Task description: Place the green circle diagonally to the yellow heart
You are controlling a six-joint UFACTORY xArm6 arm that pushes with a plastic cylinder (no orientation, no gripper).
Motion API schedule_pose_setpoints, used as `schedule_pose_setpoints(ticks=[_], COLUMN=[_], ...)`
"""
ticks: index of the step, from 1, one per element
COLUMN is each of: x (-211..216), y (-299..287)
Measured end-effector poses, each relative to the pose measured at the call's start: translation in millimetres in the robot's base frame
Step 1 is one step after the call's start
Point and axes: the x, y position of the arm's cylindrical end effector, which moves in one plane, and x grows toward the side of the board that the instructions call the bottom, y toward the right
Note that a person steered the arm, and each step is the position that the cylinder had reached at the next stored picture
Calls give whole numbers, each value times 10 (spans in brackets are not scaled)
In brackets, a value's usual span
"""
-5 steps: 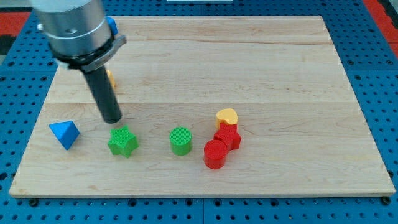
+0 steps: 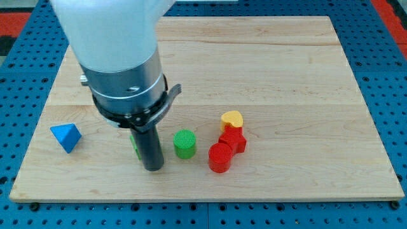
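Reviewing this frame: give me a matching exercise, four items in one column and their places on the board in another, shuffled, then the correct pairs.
Items:
1. blue block
2. green circle
3. yellow heart
4. my tip

Places:
A. just above the red blocks
B. near the board's left edge
C. between my tip and the red blocks
D. just left of the green circle, toward the view's bottom

Pairs: 1-B, 2-C, 3-A, 4-D
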Motion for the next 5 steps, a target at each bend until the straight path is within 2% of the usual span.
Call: schedule_pose_setpoints(ticks=[3, 5], x=[-12, -554], y=[462, 634])
